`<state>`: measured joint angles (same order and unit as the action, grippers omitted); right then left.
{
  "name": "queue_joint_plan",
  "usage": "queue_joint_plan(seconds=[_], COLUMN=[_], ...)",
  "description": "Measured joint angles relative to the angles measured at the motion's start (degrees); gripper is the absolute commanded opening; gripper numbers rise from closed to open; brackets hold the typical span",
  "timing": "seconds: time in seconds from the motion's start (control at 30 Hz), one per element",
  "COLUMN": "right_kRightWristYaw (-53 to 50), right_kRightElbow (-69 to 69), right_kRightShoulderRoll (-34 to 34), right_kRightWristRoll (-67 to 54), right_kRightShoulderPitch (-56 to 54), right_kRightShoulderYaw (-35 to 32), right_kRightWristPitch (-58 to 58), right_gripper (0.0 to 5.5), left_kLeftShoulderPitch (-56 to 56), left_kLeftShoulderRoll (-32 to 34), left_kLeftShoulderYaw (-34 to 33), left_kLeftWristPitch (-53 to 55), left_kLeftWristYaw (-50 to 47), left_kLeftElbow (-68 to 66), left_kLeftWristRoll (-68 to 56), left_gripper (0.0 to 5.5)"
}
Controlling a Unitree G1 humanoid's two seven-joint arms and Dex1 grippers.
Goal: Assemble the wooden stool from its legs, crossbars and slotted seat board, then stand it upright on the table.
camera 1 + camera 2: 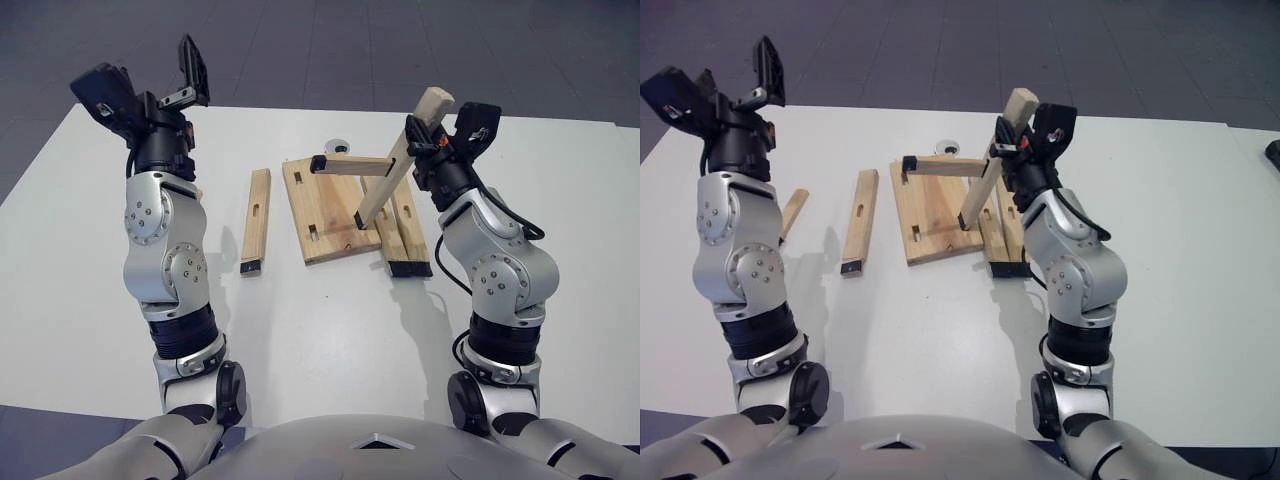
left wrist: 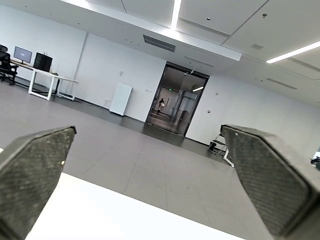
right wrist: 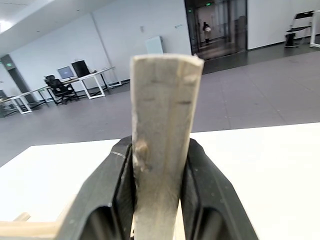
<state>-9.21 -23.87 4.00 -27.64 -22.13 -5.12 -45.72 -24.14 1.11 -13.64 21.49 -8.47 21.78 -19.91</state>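
A white bench [image 1: 560, 200] carries the parts of a wooden stool. The slotted seat board [image 1: 325, 210] lies flat near the middle of the bench, closer to the far edge.

The right gripper [image 1: 425, 130] is pressed onto the upper part of a wooden leg [image 1: 390, 175]. The leg is tilted, and its black-tipped lower end is over the board. It cannot be told whether that end touches the board. A crossbar [image 1: 355, 164] sticks out sideways from this leg, above the board, and ends in a black tip. The right wrist view shows the grip closely, with the pale end of the leg squeezed between two black fingers [image 3: 120, 185].

Two more legs [image 1: 405, 230] lie side by side along the board's right edge. Their black feet point toward the near edge. One loose leg [image 1: 257, 220] with a slot lies apart on the board's left side, its foot also toward the near edge. A small grey ring [image 1: 335, 146] sits just beyond the board's far edge.

The left gripper [image 1: 150, 78] is held high over the far left part of the bench, spread wide and holding nothing. The left wrist view shows its two dark pads [image 2: 35, 175] far apart, with an office floor and a doorway between them.

The right eye view shows a thin wooden stick [image 1: 793, 213] lying on the bench just beside the left arm. In the left eye view the arm hides most of it.
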Motion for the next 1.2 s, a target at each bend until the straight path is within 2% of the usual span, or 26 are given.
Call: queue_joint_plan(seconds=[0.27,0.57,0.73,1.2], right_kRightWristYaw=[-0.6,5.06,10.69,14.63], right_kRightElbow=[-0.26,1.79,2.49,4.11], right_kRightShoulderRoll=[0.06,2.43,6.18,10.56], right_kRightWristRoll=[4.46,8.03,8.09,5.44], right_kRightShoulderPitch=[0.2,6.71,10.03,9.54], right_kRightShoulderYaw=[4.51,8.24,9.45,9.65], right_kRightWristPitch=[1.51,13.93,20.14,21.56], right_gripper=[1.01,1.01,1.03,1.07], left_kLeftShoulderPitch=[-0.03,-0.5,-0.49,0.4], left_kLeftShoulderRoll=[-0.59,-0.25,-0.12,-0.06], left_kLeftShoulderYaw=[0.83,0.54,0.71,1.98], left_kLeftWristPitch=[1.5,1.49,1.5,1.77], left_kLeftWristYaw=[-1.37,-1.41,-1.44,-1.43], left_kLeftElbow=[0.39,-0.6,-0.58,-0.58], left_kLeftWristRoll=[0.02,0.14,0.63,1.98], left_gripper=[5.4,5.4,5.4,5.4])
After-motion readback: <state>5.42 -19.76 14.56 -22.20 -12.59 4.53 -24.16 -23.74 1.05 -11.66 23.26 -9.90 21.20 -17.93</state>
